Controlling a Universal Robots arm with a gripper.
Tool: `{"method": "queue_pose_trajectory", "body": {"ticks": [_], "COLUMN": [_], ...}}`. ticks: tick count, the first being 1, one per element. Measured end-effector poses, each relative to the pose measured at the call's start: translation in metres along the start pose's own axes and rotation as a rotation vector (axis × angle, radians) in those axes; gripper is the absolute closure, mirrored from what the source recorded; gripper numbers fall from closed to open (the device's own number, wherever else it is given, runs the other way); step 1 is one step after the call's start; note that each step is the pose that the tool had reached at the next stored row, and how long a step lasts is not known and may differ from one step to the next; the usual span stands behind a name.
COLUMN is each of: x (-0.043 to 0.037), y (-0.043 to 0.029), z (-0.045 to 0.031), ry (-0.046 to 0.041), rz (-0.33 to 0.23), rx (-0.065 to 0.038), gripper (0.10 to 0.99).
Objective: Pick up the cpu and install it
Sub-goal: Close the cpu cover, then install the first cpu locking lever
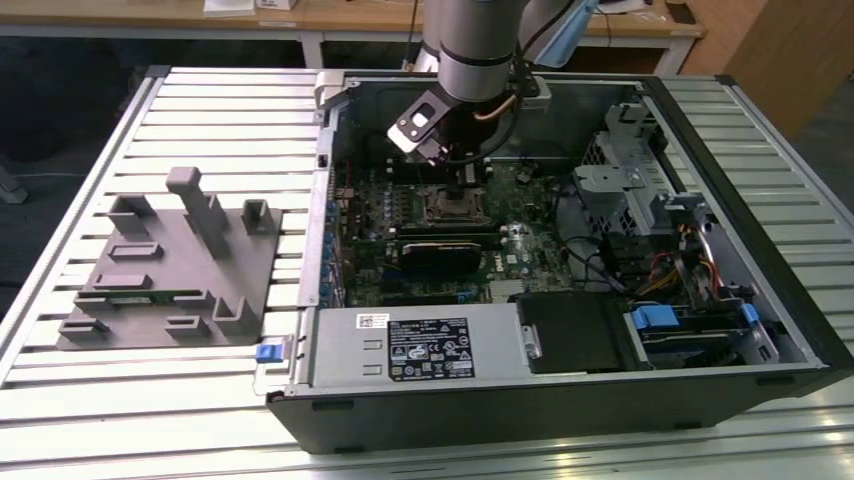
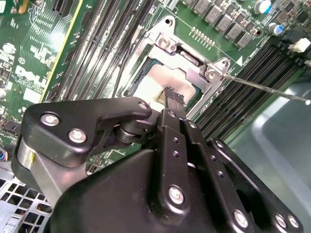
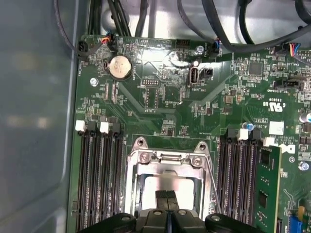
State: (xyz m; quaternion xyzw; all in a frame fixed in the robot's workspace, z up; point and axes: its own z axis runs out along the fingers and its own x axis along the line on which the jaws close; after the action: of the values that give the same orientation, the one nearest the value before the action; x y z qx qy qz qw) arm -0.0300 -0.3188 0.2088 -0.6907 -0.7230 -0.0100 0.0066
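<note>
The gripper (image 3: 167, 195) is seen clenched, its two black fingertips (image 2: 173, 97) pressed together with nothing caught between them, and it is held directly above the middle of the cpu (image 3: 165, 183). Whether the tips are touching the silvery top or hanging just above it cannot be told. The cpu is found lying flat inside the socket frame (image 3: 167, 158), its pale metal face showing through the frame's square window in both wrist views. A thin metal lever (image 2: 262, 87) is seen reaching out from one corner of the frame. The frame is flanked on both sides by rows of dark memory slots (image 3: 99, 179), and a green memory stick (image 3: 267, 189) is seated upright in the bank on one side. Further out on the green motherboard (image 3: 160, 97), a round coin battery (image 3: 119, 67) is picked out near the board's edge, with black cables draped beyond it. In the exterior view, the arm (image 1: 474, 40) is shown reaching down into the open computer case (image 1: 747, 200), which is laid on its side on a slatted metal table (image 1: 80, 150). A grey power supply (image 1: 414, 345) is set along the case's near wall. On the exterior view's left, close beside the case, a grey parts fixture (image 1: 174, 270) is standing on the table.
</note>
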Motion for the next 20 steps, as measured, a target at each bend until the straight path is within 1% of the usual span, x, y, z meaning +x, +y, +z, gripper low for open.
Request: {"method": "queue_pose_trajectory", "body": {"ticks": [5,20], "x": [0.0,0.0001], "y": [0.0006,0.0007], "z": [-0.0001,-0.0059], "ry": [0.0,-0.0001], "rz": [0.0,0.0], "rx": [0.0,0.0], "gripper": [0.969,0.969]}}
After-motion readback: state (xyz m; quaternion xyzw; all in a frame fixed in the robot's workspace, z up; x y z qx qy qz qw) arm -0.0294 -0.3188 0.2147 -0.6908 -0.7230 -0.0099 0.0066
